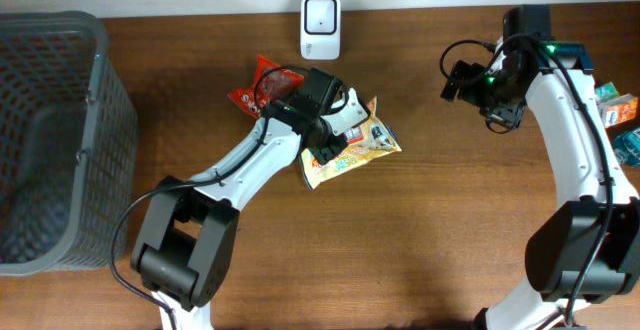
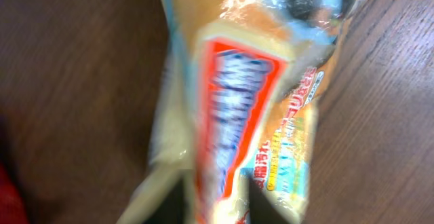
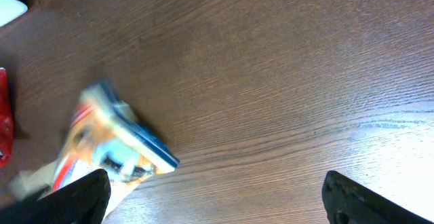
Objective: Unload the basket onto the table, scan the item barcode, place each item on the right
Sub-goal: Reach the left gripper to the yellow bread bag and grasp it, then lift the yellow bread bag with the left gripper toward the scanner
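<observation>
The item is a yellow and orange detergent packet (image 1: 352,148) lying on the wooden table at centre. My left gripper (image 1: 334,138) is over its left half and opening. The left wrist view, blurred, shows the packet (image 2: 237,95) running up from between my dark fingers (image 2: 261,203). No barcode shows in any view. A white scanner (image 1: 320,26) stands at the table's back edge. My right gripper (image 1: 458,78) hovers open at the back right; between its fingertips (image 3: 88,195) is only bare table, with the packet (image 3: 112,146) off to the left.
A red packet (image 1: 256,86) lies just behind my left arm. A grey mesh basket (image 1: 60,140) fills the left side. Small teal and orange boxes (image 1: 622,120) sit at the right edge.
</observation>
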`<act>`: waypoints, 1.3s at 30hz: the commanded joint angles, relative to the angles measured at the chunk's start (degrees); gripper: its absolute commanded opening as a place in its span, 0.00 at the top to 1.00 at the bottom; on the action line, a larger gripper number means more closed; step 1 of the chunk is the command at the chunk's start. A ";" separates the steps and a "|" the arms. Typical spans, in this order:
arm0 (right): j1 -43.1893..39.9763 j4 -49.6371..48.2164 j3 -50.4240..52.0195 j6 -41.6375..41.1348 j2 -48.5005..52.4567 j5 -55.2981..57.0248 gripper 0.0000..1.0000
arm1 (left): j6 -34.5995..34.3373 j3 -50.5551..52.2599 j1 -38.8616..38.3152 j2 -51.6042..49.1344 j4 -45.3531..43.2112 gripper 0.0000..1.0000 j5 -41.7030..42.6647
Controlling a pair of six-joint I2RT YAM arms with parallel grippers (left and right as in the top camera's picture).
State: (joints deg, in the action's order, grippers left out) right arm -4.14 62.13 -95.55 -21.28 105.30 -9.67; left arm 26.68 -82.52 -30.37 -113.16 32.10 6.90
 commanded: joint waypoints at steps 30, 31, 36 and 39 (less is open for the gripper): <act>-0.07 -0.02 0.20 -0.66 0.42 0.72 0.02 | -45.48 -0.76 9.79 -5.11 13.94 0.24 20.33; -0.07 -0.02 0.20 -0.66 0.42 0.72 0.02 | -45.48 -0.76 9.49 -5.11 13.75 0.28 20.33; -0.07 -0.02 0.20 -0.66 0.42 0.72 0.02 | -45.48 -0.76 8.98 -5.11 12.70 0.34 20.31; -0.07 0.00 0.20 -0.66 0.42 0.72 0.02 | -45.46 -0.76 9.01 -5.11 12.68 0.48 20.22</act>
State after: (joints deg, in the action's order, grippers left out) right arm -4.14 62.13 -95.53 -21.28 105.30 -9.67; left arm -18.90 -83.66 -21.37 -117.67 44.95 26.20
